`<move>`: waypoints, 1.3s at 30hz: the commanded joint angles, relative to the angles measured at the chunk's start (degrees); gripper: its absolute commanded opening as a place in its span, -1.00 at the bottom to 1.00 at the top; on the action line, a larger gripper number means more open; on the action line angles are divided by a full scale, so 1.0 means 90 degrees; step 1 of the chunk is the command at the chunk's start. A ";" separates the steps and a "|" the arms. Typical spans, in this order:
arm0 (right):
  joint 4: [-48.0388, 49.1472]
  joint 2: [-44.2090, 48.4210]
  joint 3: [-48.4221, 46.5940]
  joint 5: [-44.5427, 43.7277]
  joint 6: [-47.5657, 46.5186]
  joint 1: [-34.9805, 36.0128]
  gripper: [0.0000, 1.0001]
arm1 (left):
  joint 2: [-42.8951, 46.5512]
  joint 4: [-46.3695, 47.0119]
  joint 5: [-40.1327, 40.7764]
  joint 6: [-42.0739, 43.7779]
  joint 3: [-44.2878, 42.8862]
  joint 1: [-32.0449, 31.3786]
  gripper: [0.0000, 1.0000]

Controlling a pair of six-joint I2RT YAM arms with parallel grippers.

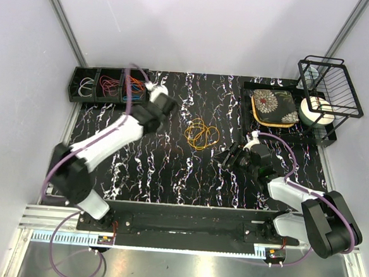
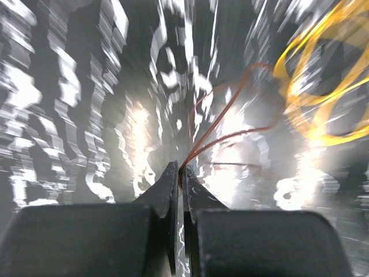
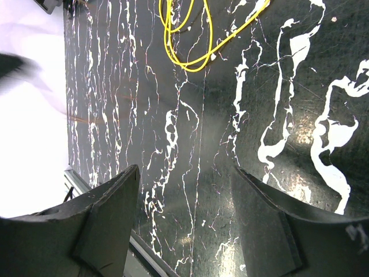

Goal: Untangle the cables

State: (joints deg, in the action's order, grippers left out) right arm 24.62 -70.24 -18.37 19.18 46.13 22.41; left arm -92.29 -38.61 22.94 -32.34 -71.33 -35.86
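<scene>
A bundle of orange cable loops (image 1: 202, 134) lies on the black marbled mat, also showing in the left wrist view (image 2: 323, 86) and the right wrist view (image 3: 187, 49). My left gripper (image 1: 166, 103) is left of the bundle; its jaws (image 2: 183, 171) are shut on a thin red cable (image 2: 228, 109) that loops out ahead of them. That view is blurred. My right gripper (image 1: 229, 156) is open and empty (image 3: 184, 190), just above the mat and right of and nearer than the orange loops. Whitish (image 1: 86, 88), red (image 1: 109, 83) and blue-and-orange (image 1: 135, 84) cables lie in a bin.
A black three-compartment bin (image 1: 71, 86) stands at the mat's back left. At the back right are a black tray (image 1: 246, 114) with a floral pad (image 1: 274, 107), and a wire rack (image 1: 331, 85) over a white roll (image 1: 317, 111).
</scene>
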 commanded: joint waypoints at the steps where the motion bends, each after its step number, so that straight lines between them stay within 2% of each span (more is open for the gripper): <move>1: 0.0252 0.0128 -0.0049 0.0086 -0.0057 -0.0039 0.40 | 0.1141 -0.0543 0.0722 0.0341 -0.0921 0.0447 -1.00; 7: 0.0253 0.0158 -0.0039 0.0086 -0.0057 -0.0039 0.41 | 0.1641 -0.0768 0.0888 0.0722 -0.1624 0.1131 -1.00; 15: 0.0253 0.0206 -0.0019 0.0086 -0.0047 -0.0039 0.41 | 0.1641 -0.0759 0.0938 0.0849 -0.1967 0.1981 -1.00; 24: 0.0331 0.0236 0.0029 0.0115 -0.0057 -0.0049 0.41 | 0.0852 -0.0544 0.0675 0.0693 -0.2513 0.3513 -1.00; 32: 0.0360 0.0226 0.0029 0.0164 -0.0096 -0.0049 0.41 | 0.0070 -0.0368 0.0411 0.0342 -0.3216 0.4422 -1.00; 39: 0.0389 0.0197 0.0020 0.0232 -0.0106 -0.0049 0.41 | -0.0340 0.0022 0.0381 0.0087 -0.3587 0.4667 -1.00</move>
State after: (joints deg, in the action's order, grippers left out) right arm 25.47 -69.36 -18.09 20.51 46.11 22.37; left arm -93.89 -43.55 27.53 -29.58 -98.80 5.30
